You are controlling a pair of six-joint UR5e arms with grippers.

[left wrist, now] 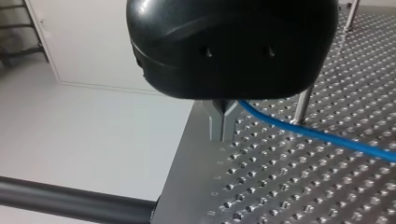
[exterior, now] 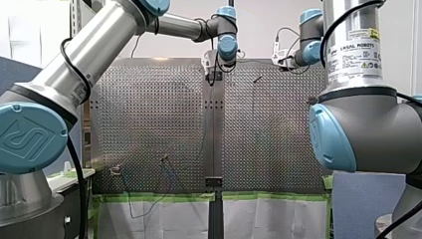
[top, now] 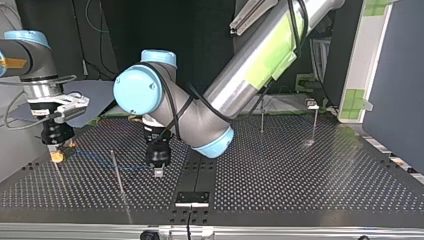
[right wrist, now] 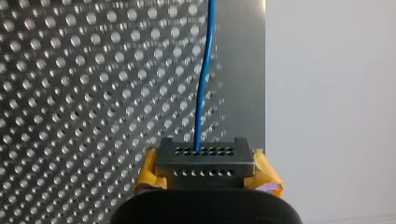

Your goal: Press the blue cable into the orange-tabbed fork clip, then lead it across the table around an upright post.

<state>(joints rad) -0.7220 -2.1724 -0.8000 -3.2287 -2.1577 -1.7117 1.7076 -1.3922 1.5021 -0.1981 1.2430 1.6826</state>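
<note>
Nearest in the top view, the upright post (top: 118, 172) stands just before the blue cable (left wrist: 317, 135), which runs crosswise between both hands. My left hand (top: 158, 173), pinched shut on it, is nearer the post; my right hand (top: 56, 155) grips it farther off
</note>
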